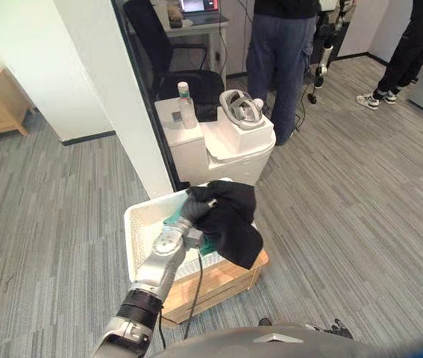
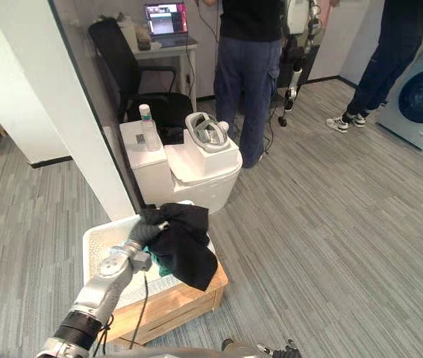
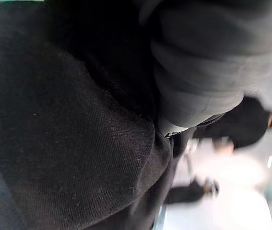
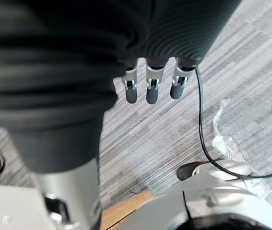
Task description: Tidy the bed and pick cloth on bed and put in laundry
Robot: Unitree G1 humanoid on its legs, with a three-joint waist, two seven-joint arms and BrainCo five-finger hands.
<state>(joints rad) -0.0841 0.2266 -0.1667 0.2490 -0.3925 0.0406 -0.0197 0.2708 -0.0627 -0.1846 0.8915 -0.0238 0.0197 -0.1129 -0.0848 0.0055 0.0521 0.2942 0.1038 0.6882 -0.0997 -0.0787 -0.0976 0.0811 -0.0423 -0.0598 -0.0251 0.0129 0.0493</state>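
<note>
Black cloth (image 1: 230,220) is bunched against the left hand (image 1: 195,211) and hangs over the right rim of the white basket (image 1: 130,239). The left hand is clenched on it. The basket is carried on a wooden crate (image 1: 226,280). A white toilet (image 1: 233,149) stands just beyond the basket. The right hand (image 4: 147,88) is relaxed, holding nothing, above the floor.

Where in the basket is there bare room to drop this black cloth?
The basket shows bare mesh on its left, from the rim to the teal item. The right side is crowded: the black cloth hangs at the left hand there, spilling over the rim above the wooden crate.
</note>
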